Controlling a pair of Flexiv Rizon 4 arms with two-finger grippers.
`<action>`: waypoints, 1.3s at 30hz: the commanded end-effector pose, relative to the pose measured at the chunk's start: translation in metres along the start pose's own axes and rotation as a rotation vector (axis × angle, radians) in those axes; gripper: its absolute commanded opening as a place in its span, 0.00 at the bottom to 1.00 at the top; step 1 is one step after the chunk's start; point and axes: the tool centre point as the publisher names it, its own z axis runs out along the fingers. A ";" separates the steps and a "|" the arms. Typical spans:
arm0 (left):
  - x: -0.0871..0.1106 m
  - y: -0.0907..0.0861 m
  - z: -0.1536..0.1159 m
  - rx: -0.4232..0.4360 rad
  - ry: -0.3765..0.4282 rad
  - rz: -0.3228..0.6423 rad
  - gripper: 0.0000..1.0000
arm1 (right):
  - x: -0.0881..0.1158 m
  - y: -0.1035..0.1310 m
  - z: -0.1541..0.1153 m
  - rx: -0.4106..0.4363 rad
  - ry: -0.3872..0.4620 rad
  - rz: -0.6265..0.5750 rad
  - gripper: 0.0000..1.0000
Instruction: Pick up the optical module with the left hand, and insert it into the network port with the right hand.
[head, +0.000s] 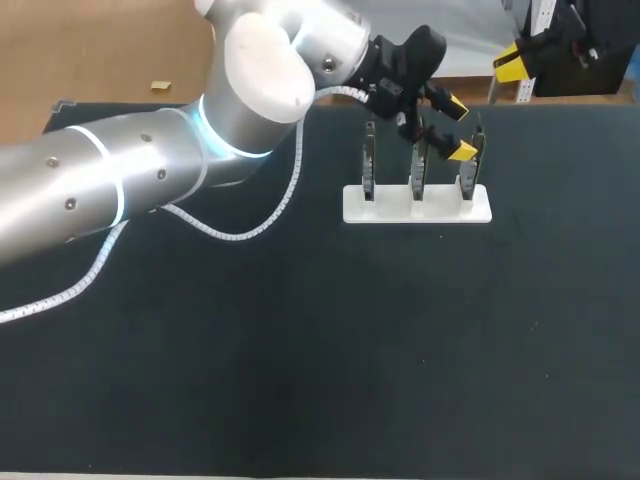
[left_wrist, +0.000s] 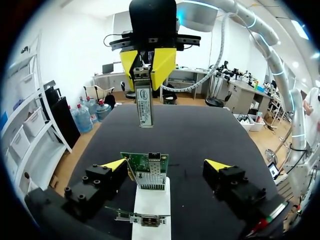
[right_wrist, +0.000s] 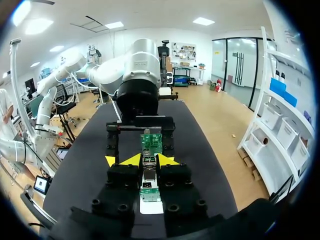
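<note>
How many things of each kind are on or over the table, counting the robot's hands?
circuit boards: 3
stand: 1
module: 1
hands: 2 (left hand, right hand)
Total: 7

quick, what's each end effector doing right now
left end effector: open, straddling the green card
right end effector: closed on the optical module
</note>
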 end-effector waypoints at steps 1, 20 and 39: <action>0.000 -0.001 0.000 -0.001 0.001 -0.001 1.00 | 0.000 0.000 0.000 0.001 0.000 -0.002 0.00; 0.001 -0.002 0.001 -0.009 0.006 -0.005 1.00 | -0.001 0.004 0.001 0.000 0.002 -0.004 0.00; 0.001 -0.002 0.001 -0.009 0.006 -0.005 1.00 | 0.012 0.010 0.009 0.000 0.021 0.005 0.00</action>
